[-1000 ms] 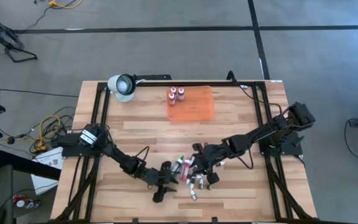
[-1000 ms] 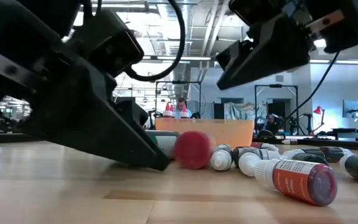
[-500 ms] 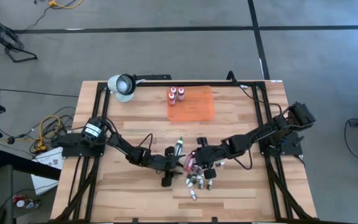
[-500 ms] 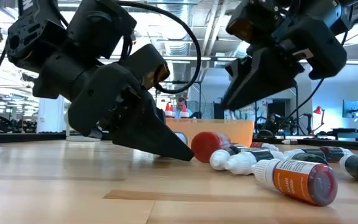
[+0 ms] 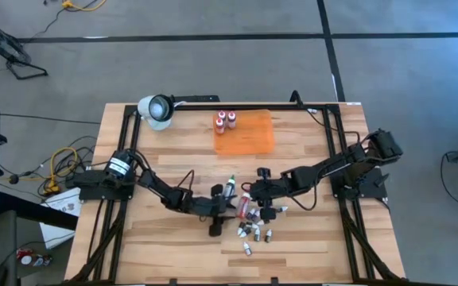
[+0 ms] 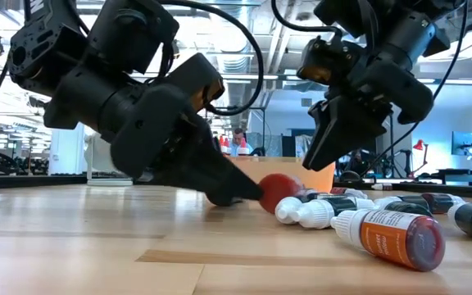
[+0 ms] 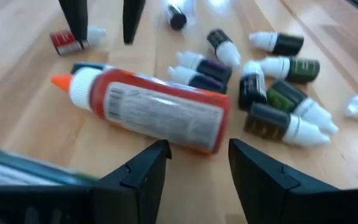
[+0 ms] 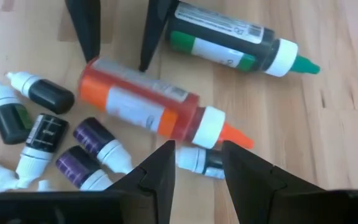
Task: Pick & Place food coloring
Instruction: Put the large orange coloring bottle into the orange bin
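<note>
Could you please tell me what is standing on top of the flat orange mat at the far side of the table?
Three small bottles stand upright near the far left corner of the orange mat; no more can be made out.

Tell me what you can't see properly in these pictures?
- Words on the orange bottle: blurred in the left wrist view.
- Colours of the tiny bottles: too small in the high view.
- The lying bottles behind the left gripper: its dark body hides them in the low view.
- The three bottles on the orange mat: too small in the high view, half hidden behind the arm in the low view.
- The green bottle: partly cut off by the edge in the left wrist view.
</note>
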